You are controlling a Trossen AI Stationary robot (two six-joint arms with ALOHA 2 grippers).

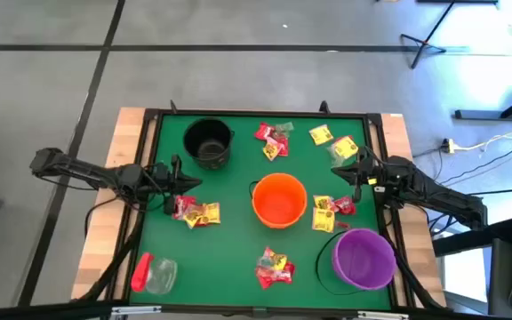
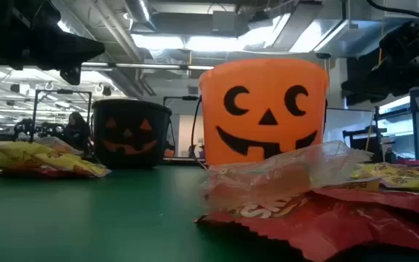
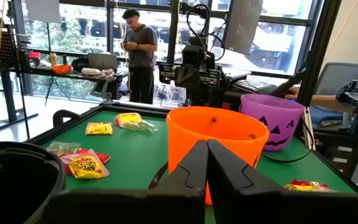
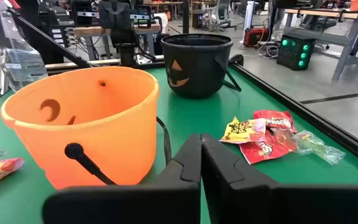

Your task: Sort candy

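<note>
Candy (image 1: 196, 212) in small heaps across green counter (image 1: 238, 258), around orange bucket (image 1: 279, 199); none in buckets visibly. Left gripper (image 1: 181, 182) above left heap, fingers pressed together. Right gripper (image 1: 343, 173) near right heap, fingers pressed together. Packets likely light, crinkly, slippery; pinch mid-body or sealed edge, one at a time.

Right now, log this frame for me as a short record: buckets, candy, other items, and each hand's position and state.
buckets: black bucket, orange bucket, purple bucket, all upright on the green mat
candy: candy packets in scattered piles on the mat, none visible inside a bucket
other: clear jar lying near the left front corner
left hand: shut, empty, near a pile left of the orange bucket
right hand: shut, empty, right of the orange bucket
</note>
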